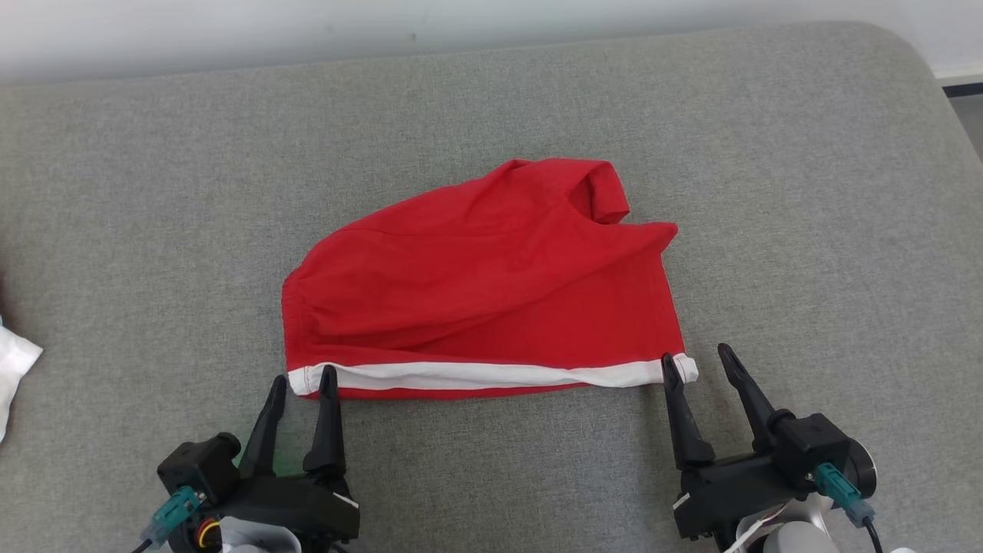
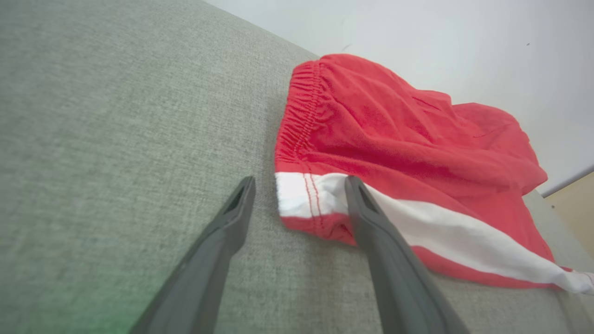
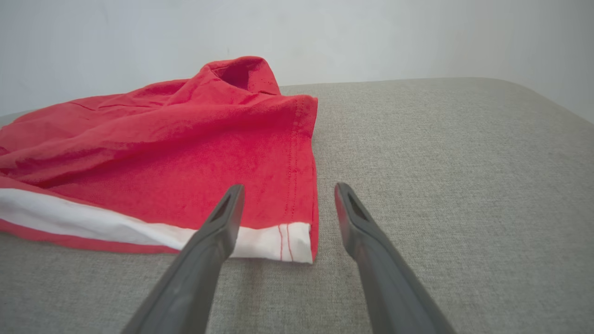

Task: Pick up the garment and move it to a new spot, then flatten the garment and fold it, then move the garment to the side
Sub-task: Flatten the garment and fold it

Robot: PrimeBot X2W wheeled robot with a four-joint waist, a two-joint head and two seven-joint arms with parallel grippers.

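**Garment.** The red garment [image 1: 484, 284], a pair of shorts, lies on the grey fabric surface [image 1: 153, 192]. It is spread mostly flat, with soft folds across its middle. Its elastic waistband [image 1: 292, 307] forms the left end, and a leg opening [image 1: 603, 192] stands curled up at the far right corner. A white stripe [image 1: 491, 375] runs along the garment's near edge from corner to corner.

**Left gripper** [image 1: 302, 380]. You find it at the garment's near left corner, with its fingers spread apart and holding nothing. The corner sits between them. In the left wrist view, the inner finger crosses the end of the white stripe. The outer finger stands over bare surface just beside the waistband. You cannot tell whether either finger touches the cloth.

**Right gripper** [image 1: 695, 357]. You find it at the garment's near right corner, with its fingers likewise apart and empty. In the right wrist view, the inner finger overlaps the stripe's end. The outer finger stands over bare surface just beside the stitched hem [image 3: 292, 162]. Contact with the cloth cannot be told here either.

**Surroundings.** A white cloth [image 1: 15, 369] lies well to the left of the garment. A pale wall [image 1: 307, 31] rises beyond the garment's far side.
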